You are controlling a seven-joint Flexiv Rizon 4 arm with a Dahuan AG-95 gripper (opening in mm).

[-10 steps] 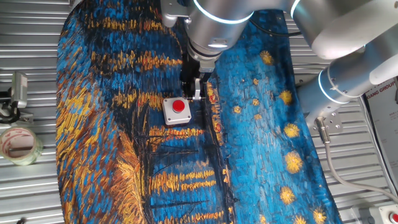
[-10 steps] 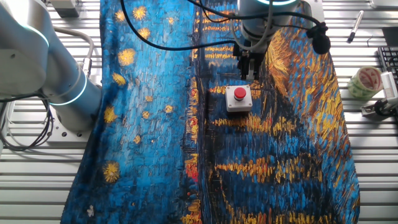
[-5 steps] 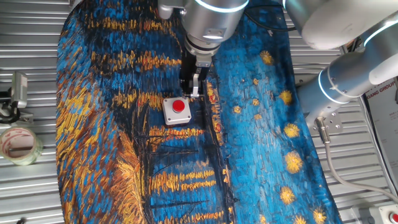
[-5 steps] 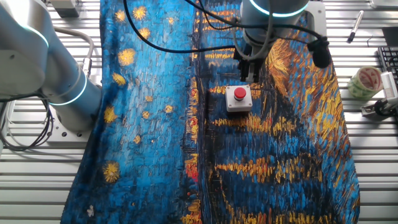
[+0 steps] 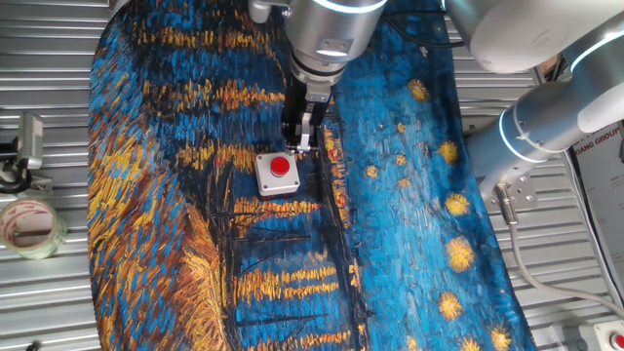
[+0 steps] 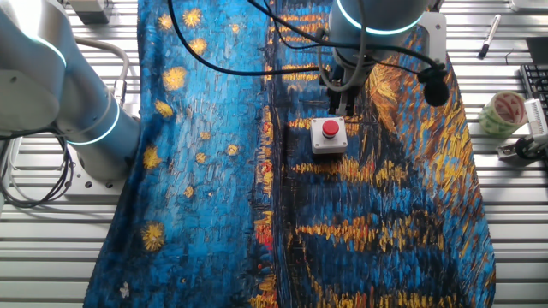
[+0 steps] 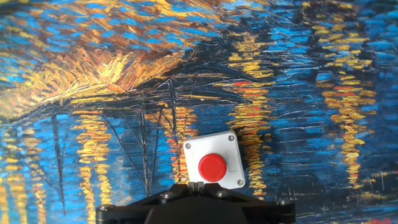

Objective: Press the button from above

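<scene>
You're in the approach, operator: the gripper [image 5: 300, 143] hangs over the painted cloth [image 5: 409, 244] that covers the table [image 5: 49, 292], just beside the button [image 5: 280, 167] on its far side in one fixed view, not yet over the dome. No contact that I can make out. The other fixed view says the same: the gripper [image 6: 342, 107] hangs just above the top edge of the grey box [image 6: 328, 141], with the red dome a touch nearer that camera. In the hand view the button [image 7: 212, 165] sits low and centre, right against the dark body of the hand [image 7: 193, 208] at the bottom edge.

Fingers: they're together. The tips are together in both fixed views, and the hand view doesn't show them.

Next move, as I judge it: slide across until you're square over the red dome, then come straight down.

The button faces straight up and the box lies flat. It's a square box, so there's no real long axis; in one fixed view its edges sit slightly turned against the picture's edges.
</scene>
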